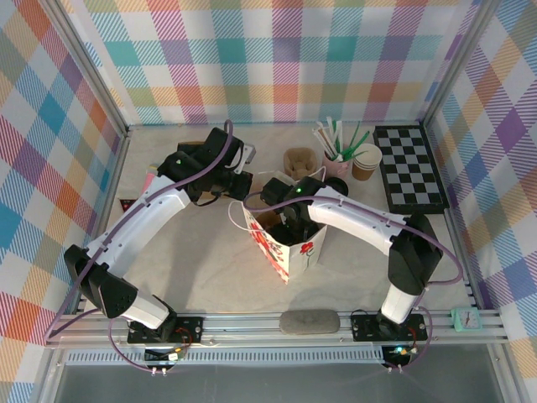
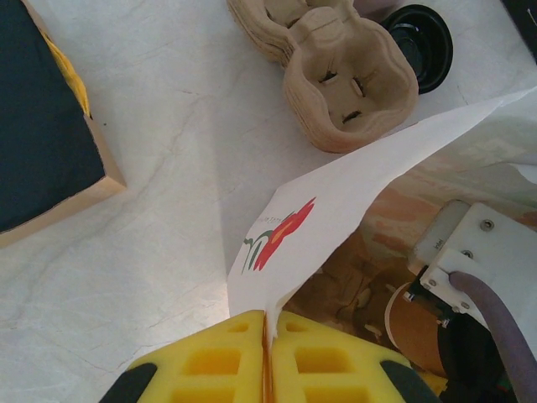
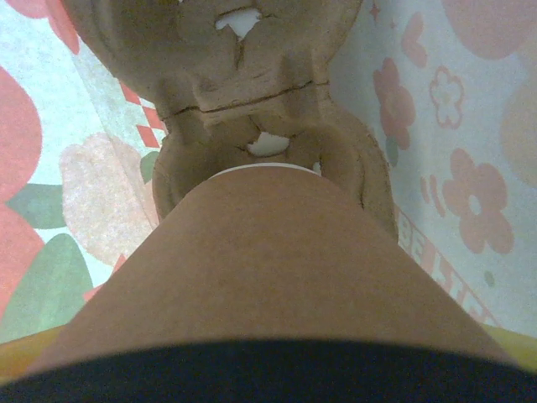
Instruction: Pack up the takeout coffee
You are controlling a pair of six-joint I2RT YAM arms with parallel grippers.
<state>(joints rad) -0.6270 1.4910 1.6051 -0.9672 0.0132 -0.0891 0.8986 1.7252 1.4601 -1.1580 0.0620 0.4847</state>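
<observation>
Two arms meet at the white flowered paper bag [image 1: 289, 252] in the top view. The left gripper [image 1: 242, 186] sits at the bag's far left rim, and the right gripper [image 1: 288, 220] reaches down into its mouth. The takeout coffee [image 3: 268, 277] is hidden here by that arm and the bag wall, and neither set of jaws can be read from this height.

From the left wrist, the yellow fingers [image 2: 210, 365] are pinched tight on the bag's edge, pulling the mouth open. Part of the coffee's brown wall shows inside, beside the right gripper's white housing, with its base cut off. On the table beyond lie a stack of pulp carriers [image 2: 352, 84] and a loose black lid [image 2: 419, 52].

From the right wrist, the jaws stand wide around the coffee, gripping it. It tapers away toward a pulp carrier [image 3: 243, 84] on the bag floor. I cannot tell whether its base is seated in the socket or just above it. The dark band at the bottom edge is too blurred to name.

To do this step well, I would lower straight down with the base centred on the socket and the rim held taut, and let go only once the cup is seated.
</observation>
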